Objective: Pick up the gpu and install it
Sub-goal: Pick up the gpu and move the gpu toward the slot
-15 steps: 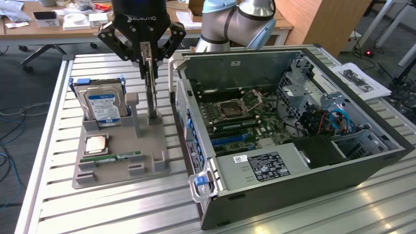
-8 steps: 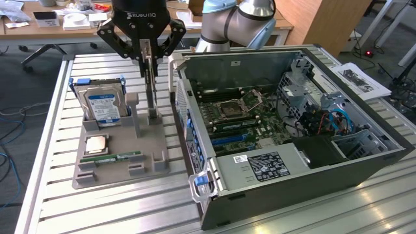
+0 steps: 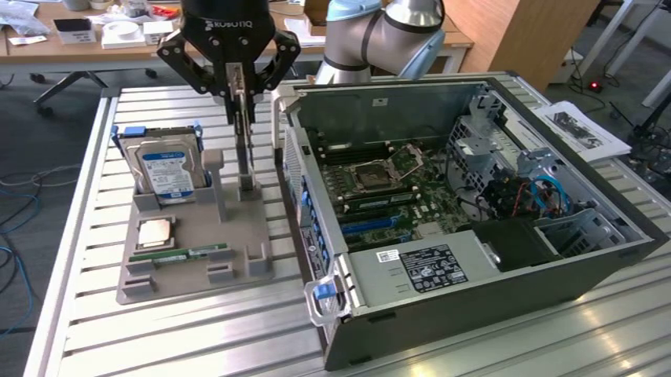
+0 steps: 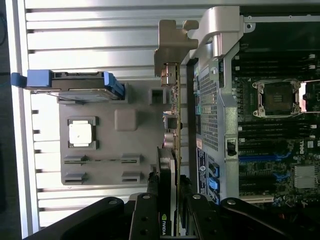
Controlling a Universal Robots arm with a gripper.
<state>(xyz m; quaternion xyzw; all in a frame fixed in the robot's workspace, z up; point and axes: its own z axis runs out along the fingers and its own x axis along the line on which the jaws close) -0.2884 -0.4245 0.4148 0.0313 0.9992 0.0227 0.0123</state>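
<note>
First, the exterior view. The claw (image 3: 240, 93), with ROBOTIQ printed across its black body, hangs from the grey and blue arm (image 3: 378, 35). It is clamped on the top edge of the graphics card (image 3: 247, 153). The card stands upright and edge-on, with its lower end at a slot post of the grey tray (image 3: 188, 279); I cannot tell whether it rests there or is just clear of it. The tray lies on the slatted metal table (image 3: 157, 338), just beside the open computer case (image 3: 472, 314). On the tray a hard drive (image 3: 168, 173) stands upright. Its blue and white label is too small to read. A processor chip (image 3: 155, 232) lies flat and a memory stick (image 3: 194, 254) stands on its long edge in front of it. Inside the case, a black and white label (image 3: 432, 268) sits on the power supply, its text unreadable.

Next, the wrist view. The claw (image 4: 169, 195) has its black fingers (image 4: 145, 210) pressed on both faces of the graphics card (image 4: 167, 165), which is seen along its edge. An NVIDIA logo (image 4: 163, 221) shows between them. The card's silver end bracket (image 4: 169, 50) reaches past the tray (image 4: 110, 150), close to the case's rear wall (image 4: 220, 100). The hard drive (image 4: 75, 85) and the chip (image 4: 81, 132) sit on the tray. White letters (image 4: 315, 147) on the board inside the case look like DELL.
</note>
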